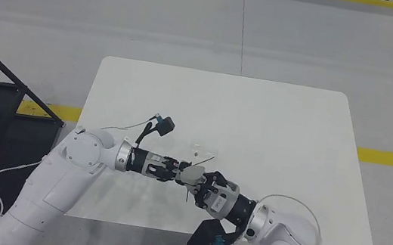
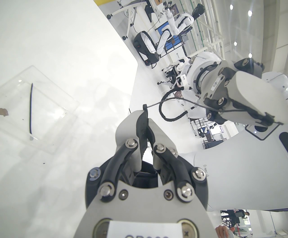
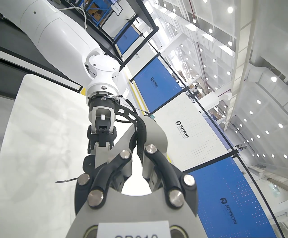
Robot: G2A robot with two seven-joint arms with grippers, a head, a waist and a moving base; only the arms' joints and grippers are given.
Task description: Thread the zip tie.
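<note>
Threading under way above the near edge of the table (image 1: pixel 293 137): my left gripper (image 2: pixel 144 113) is pinched tight on what looks like the head end of the zip tie (image 2: pixel 203 106), my right gripper (image 3: pixel 140 127) is clamped on its tail, and next I must steer the tail tip squarely into the head's slot.

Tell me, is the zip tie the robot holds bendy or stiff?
Probably bendy: the zip tie curves gently between the left gripper and the right gripper instead of running straight. It is likely very light, since it looks so thin. It might spring back when let go.
</note>
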